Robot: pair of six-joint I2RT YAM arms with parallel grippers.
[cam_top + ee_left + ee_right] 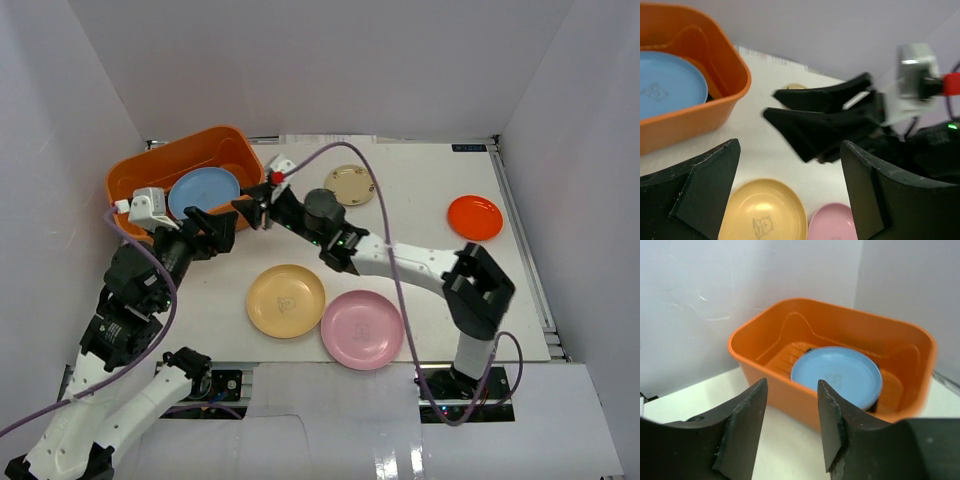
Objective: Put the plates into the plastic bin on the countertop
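I am holding my right gripper [791,385] with its fingers apart and nothing between them, pointing toward 10 o'clock at the near long wall of the orange bin [130,180]. My left gripper [790,147] is spreading wide and gripping nothing, just beside the right one, aiming toward 3 o'clock. In the top view the bin is sitting at the table's [420,170] 10 o'clock corner, its long axis running from 8 to 2 o'clock. A blue plate [203,192] is lying inside it, hollow side up, slightly tilted. Yellow [285,300] and pink [362,329] plates are resting at 6 o'clock, a small beige one [349,184] at 12, an orange-red one [474,217] at 3.
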